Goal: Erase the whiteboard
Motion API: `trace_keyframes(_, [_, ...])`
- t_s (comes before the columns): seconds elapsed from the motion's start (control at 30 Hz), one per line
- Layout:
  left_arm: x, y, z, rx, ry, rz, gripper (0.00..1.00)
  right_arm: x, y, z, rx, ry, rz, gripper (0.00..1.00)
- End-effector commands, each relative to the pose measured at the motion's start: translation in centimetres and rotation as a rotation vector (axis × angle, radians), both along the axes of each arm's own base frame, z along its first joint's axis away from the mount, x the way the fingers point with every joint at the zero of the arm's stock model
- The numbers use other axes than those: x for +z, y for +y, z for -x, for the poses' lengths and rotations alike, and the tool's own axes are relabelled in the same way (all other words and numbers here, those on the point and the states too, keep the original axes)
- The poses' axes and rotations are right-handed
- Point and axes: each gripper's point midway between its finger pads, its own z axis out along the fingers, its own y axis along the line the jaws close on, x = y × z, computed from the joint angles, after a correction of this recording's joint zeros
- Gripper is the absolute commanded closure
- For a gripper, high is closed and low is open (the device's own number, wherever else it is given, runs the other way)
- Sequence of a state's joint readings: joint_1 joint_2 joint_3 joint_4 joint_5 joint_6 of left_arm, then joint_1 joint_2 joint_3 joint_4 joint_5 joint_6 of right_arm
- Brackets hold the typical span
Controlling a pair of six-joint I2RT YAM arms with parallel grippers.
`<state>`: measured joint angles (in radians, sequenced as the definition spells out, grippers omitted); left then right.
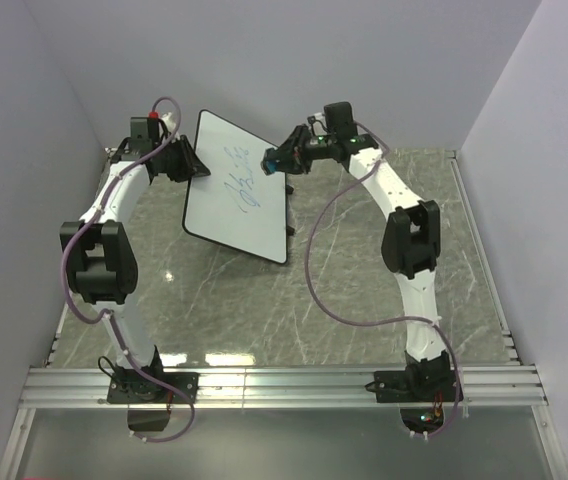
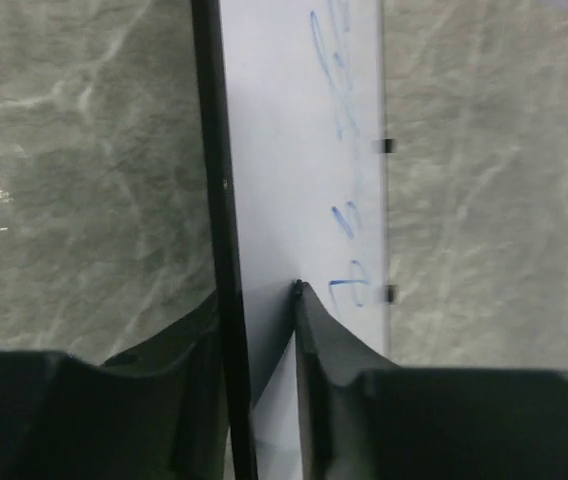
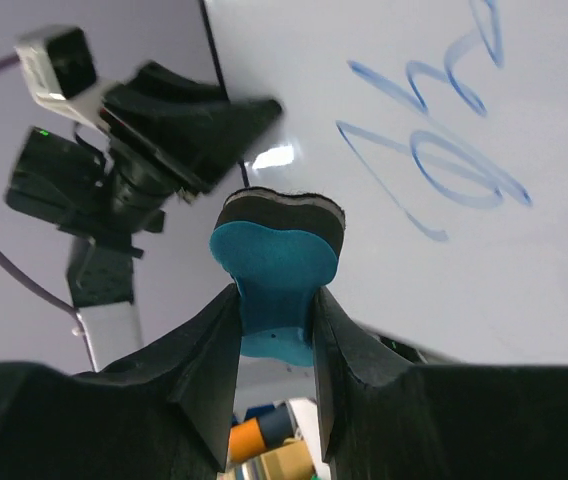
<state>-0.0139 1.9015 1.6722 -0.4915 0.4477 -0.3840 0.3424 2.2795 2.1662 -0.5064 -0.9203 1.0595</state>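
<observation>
The large white black-framed whiteboard (image 1: 239, 195) stands tilted on the grey marbled counter (image 1: 364, 280), its left edge clamped between the left fingers (image 2: 334, 345), while the right fingers (image 3: 359, 370), pinched on a blue foam eraser block (image 3: 279, 260), hover just right of its blue scribbled writing (image 1: 242, 182).

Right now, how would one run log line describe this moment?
left end effector: shut on whiteboard edge | right end effector: shut on blue eraser | blue writing: not yet erased

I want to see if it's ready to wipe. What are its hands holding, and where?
The left gripper pinches the whiteboard by its black-framed edge. The right gripper pinches the blue eraser by its blue body, dark pad sticking out.
</observation>
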Motion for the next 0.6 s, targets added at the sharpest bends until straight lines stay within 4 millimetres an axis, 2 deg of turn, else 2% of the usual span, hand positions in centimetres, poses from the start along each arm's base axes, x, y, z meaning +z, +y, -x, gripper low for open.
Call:
trace_keyframes(0.0, [-0.4, -0.4, 0.0, -0.033, -0.007, 0.015, 0.73, 5.3, 3.4, -1.2, 0.051, -0.119, -0.184, 1.00])
trace_keyframes(0.03, [-0.6, -0.4, 0.1, -0.033, -0.003, 0.017, 0.76, 3.9, 4.4, -1.6, 0.058, -0.099, -0.186, 1.00])
trace_keyframes(0.07, [-0.9, -0.5, 0.2, -0.035, 0.003, 0.018, 0.83, 5.3, 5.0, -1.8, 0.059, -0.129, -0.213, 1.00])
trace_keyframes(0.1, [-1.0, -0.5, 0.2, -0.038, 0.003, 0.018, 0.86, 5.2, 5.5, -2.3, 0.041, -0.137, -0.216, 1.00])
trace_keyframes(0.13, [-1.5, -0.5, 0.5, -0.037, 0.015, 0.017, 0.92, 4.2, 5.9, -2.9, 0.030, -0.125, -0.211, 1.00])
trace_keyframes(0.17, [-1.8, -0.5, 0.6, -0.038, 0.023, 0.017, 1.00, 4.3, 6.6, -2.9, 0.022, -0.127, -0.218, 1.00])
trace_keyframes(0.33, [-3.0, -0.9, 0.9, -0.056, 0.042, 0.034, 1.00, 1.5, 7.3, -4.4, -0.088, -0.134, -0.104, 1.00])
trace_keyframes(0.47, [-3.8, -1.3, 0.8, -0.078, 0.059, 0.012, 1.00, -1.2, 6.7, -4.0, -0.102, -0.119, 0.022, 1.00])
trace_keyframes(0.53, [-3.3, -2.5, 0.5, -0.120, 0.033, -0.025, 1.00, -2.1, 6.5, -4.0, -0.100, -0.118, 0.055, 1.00])
trace_keyframes(0.57, [-4.1, -2.9, 0.2, -0.131, 0.048, -0.043, 1.00, -3.0, 6.2, -3.8, -0.091, -0.117, 0.089, 1.00])
